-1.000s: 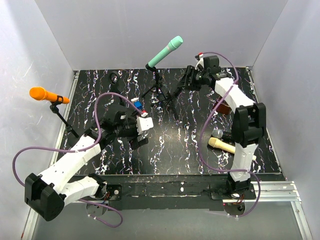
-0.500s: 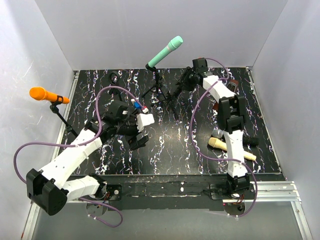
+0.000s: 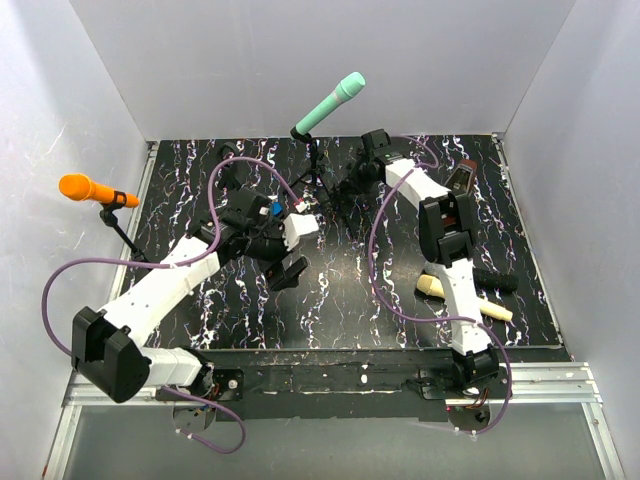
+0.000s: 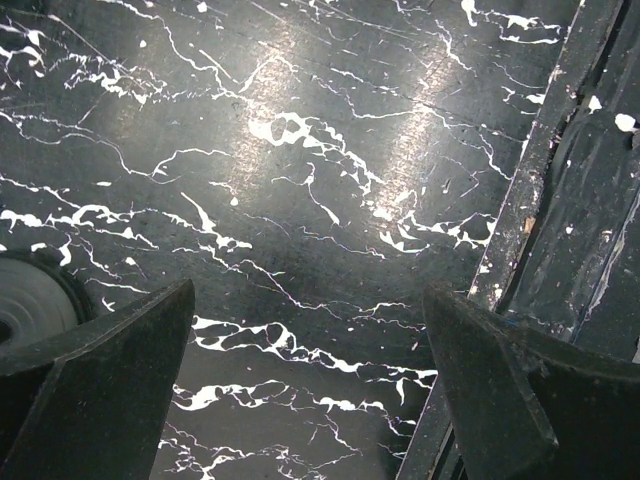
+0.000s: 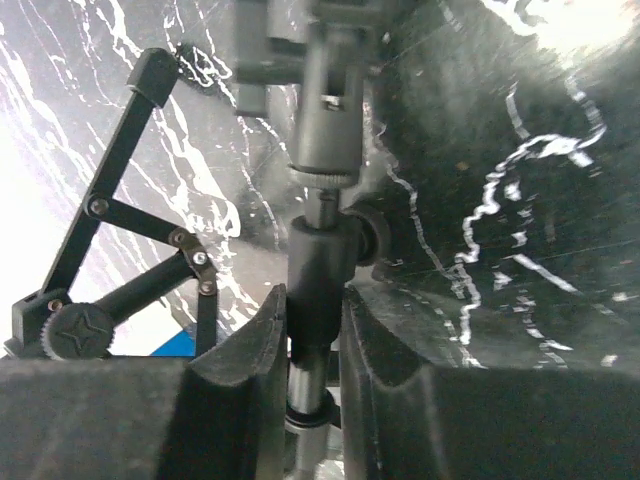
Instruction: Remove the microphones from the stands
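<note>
While the right end effector point(image 5: 312, 345) clasps one stand point(image 5: 320, 265), microphone point(image 3: 330, 104) sits on another.

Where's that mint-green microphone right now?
In the overhead view, the mint-green microphone tops the tripod stand at the far middle of the table, with the right pincer closed around another stand's pole.

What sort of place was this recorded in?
Probably a lab test cell, not a studio: plain white walls box in a black marbled table, with a metal rail along its near edge.
</note>
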You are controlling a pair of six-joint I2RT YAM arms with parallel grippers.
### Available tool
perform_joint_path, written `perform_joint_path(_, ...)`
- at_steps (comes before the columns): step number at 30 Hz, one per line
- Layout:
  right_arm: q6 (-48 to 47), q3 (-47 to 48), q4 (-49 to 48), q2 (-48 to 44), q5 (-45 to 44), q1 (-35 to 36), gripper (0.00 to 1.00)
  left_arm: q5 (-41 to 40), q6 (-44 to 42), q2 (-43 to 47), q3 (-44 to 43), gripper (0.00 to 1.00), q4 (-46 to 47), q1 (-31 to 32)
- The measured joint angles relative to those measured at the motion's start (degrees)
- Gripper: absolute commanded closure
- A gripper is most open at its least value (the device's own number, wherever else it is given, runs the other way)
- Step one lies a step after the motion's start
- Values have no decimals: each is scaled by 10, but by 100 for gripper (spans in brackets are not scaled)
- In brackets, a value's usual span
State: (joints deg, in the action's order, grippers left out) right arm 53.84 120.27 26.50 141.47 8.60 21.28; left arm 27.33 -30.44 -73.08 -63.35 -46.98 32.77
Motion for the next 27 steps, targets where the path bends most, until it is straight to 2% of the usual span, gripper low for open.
perform_joint_path(3,10,3,-6,3,3,6,99,-12,9,-18,-9,2,-7,0)
perform_joint_path(9,-2,-22,-33,-7,28,-5,99,-30,16,-19,-9,2,-10,0)
perform_joint_path(14,-46,-145,-104,-79,80,-51,99,-36,10,-19,-9,2,7,0)
perform_joint_path(20,-122,-279,-249,-195,116,-104,99,-34,2,-19,-8,2,27,0)
perform_joint_path(27,-278,-314,-467,-228,147,-99,99,-18,-7,-48,-12,2,19,0)
